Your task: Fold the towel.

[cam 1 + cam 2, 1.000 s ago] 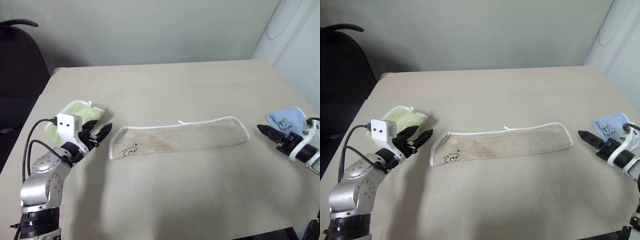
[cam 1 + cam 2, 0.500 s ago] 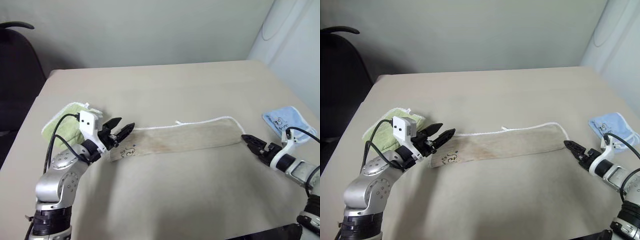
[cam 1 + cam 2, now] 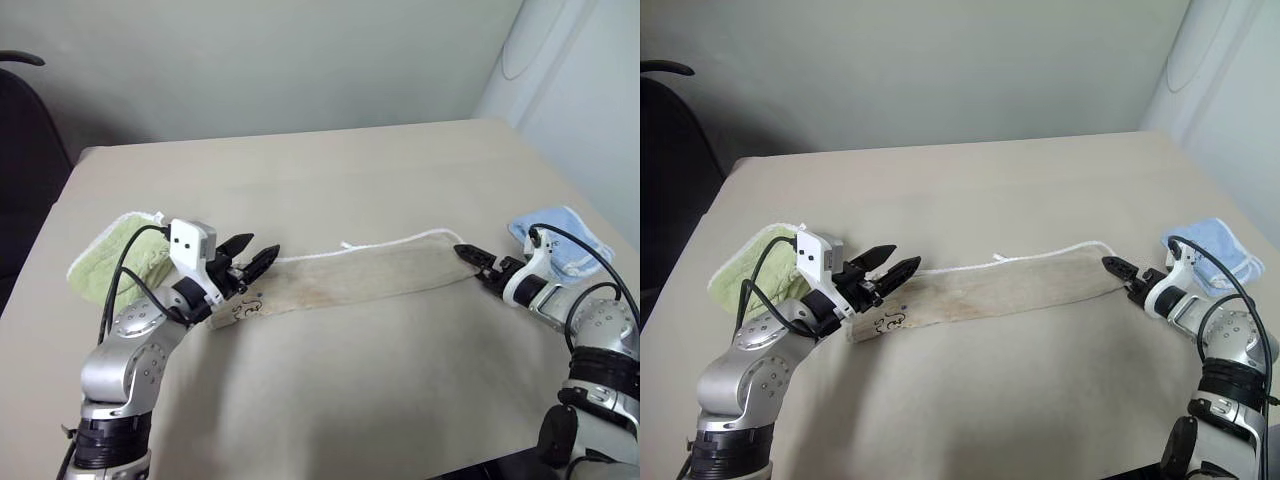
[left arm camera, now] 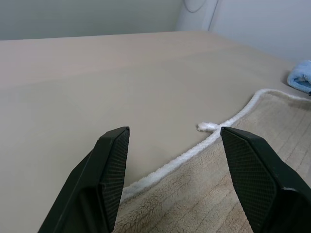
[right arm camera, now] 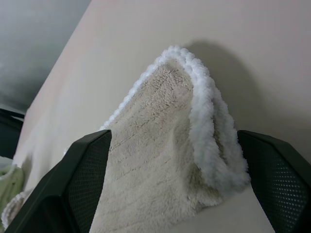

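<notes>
The towel (image 3: 350, 280) is a long beige strip with white corded edging, lying flat across the table. A dark embroidered mark (image 3: 245, 307) shows at its left end. My left gripper (image 3: 262, 247) hovers open over that left end, fingers (image 4: 109, 165) apart near the towel's far edge, with a small white tag (image 4: 206, 127) well to their right. My right gripper (image 3: 465, 255) is open at the towel's right end. In the right wrist view that folded end (image 5: 160, 145) lies between the two spread fingers (image 5: 82, 179), and I cannot tell if they touch it.
A lime-green folded cloth (image 3: 110, 255) lies left of the towel, behind my left arm. A light blue folded cloth (image 3: 555, 235) sits near the table's right edge, just behind my right arm. The tan table (image 3: 330, 180) meets a wall at the back; a dark chair (image 3: 20, 130) stands at far left.
My left gripper moved right, from beside the green cloth to over the towel's left end. My right gripper moved left and forward to the towel's right end. Both stayed open; the camera shifted.
</notes>
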Available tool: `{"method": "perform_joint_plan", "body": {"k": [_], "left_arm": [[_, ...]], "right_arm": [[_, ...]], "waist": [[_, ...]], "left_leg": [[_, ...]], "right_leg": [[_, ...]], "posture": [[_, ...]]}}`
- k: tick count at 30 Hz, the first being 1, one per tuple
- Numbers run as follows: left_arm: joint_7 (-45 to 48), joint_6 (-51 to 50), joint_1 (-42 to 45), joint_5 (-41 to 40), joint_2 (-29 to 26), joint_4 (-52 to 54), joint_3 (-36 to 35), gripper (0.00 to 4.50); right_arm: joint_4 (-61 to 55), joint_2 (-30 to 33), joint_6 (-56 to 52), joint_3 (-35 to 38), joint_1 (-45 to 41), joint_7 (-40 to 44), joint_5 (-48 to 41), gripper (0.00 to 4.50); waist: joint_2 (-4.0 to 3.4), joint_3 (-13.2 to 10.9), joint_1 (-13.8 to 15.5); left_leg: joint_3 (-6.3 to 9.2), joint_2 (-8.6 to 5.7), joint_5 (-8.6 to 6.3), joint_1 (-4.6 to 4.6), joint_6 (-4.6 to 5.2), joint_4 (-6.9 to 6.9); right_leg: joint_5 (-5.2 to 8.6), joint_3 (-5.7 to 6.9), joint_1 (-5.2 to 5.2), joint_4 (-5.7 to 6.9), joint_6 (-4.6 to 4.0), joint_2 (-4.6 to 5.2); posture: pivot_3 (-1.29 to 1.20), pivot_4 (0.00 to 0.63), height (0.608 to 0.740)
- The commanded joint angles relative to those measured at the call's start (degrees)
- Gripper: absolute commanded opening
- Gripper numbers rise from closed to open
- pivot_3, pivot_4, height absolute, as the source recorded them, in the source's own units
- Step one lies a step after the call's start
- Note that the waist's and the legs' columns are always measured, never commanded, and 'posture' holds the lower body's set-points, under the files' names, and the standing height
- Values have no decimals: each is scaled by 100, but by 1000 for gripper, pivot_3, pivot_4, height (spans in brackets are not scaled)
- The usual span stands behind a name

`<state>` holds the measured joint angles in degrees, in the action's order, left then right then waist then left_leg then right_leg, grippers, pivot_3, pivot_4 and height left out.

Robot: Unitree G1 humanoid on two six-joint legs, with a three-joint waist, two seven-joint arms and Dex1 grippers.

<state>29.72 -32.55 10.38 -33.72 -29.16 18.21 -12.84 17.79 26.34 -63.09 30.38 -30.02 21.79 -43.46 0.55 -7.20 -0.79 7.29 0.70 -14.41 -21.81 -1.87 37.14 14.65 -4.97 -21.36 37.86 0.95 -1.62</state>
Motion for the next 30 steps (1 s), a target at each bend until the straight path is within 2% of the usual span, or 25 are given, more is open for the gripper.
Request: {"method": "perform_joint_plan", "body": {"k": [1,3,11,13,19,22,25,30], "left_arm": [[-6,82,-28,-43,-19,289,-108,3249],[-5,91,-41,-42,-24,284,-121,3249],[12,159,-45,2,-4,206,-95,3249],[21,174,-46,12,-1,189,-85,3249],[38,193,-60,24,8,165,-69,3249],[48,205,-66,36,19,148,-40,3249],[56,216,-43,61,35,114,13,3249],[84,226,34,96,45,61,74,3249]], "right_arm": [[126,11,39,-222,-68,112,89,3982],[138,39,46,-230,-78,131,89,3514],[55,224,32,-18,43,110,-4,557],[21,327,46,90,96,84,-24,12],[66,1118,244,260,215,300,92,12],[190,1542,538,89,194,508,321,12],[82,1941,967,-404,168,954,693,12],[-944,2444,2055,-1780,192,1840,1601,12]], "waist": [[0,0,0],[0,0,1],[-9,-6,43],[-8,-5,61],[-22,-14,192],[-23,-14,190],[-24,-15,182],[-31,-19,129]], "left_leg": [[0,0,0,0,0,0],[1,0,-1,-2,0,-1],[0,0,-4,-18,-4,-14],[1,0,-5,-17,-5,-13],[1,-3,-7,-21,-2,-9],[0,-3,-7,-21,-3,-12],[-1,-2,-8,-21,-5,-14],[-5,-1,-9,-20,-5,-13]], "right_leg": [[0,0,0,0,0,0],[0,0,-2,-1,0,0],[4,0,-23,-1,-3,-1],[5,0,-20,-5,-3,-1],[6,-2,-17,-6,0,1],[6,-2,-18,-5,0,1],[7,-2,-18,-5,1,0],[8,-3,-20,-3,2,-4]], "posture": [[0,150,740],[0,150,740],[0,150,740],[0,150,740],[0,150,740],[0,150,740],[0,150,740],[0,150,740]]}}
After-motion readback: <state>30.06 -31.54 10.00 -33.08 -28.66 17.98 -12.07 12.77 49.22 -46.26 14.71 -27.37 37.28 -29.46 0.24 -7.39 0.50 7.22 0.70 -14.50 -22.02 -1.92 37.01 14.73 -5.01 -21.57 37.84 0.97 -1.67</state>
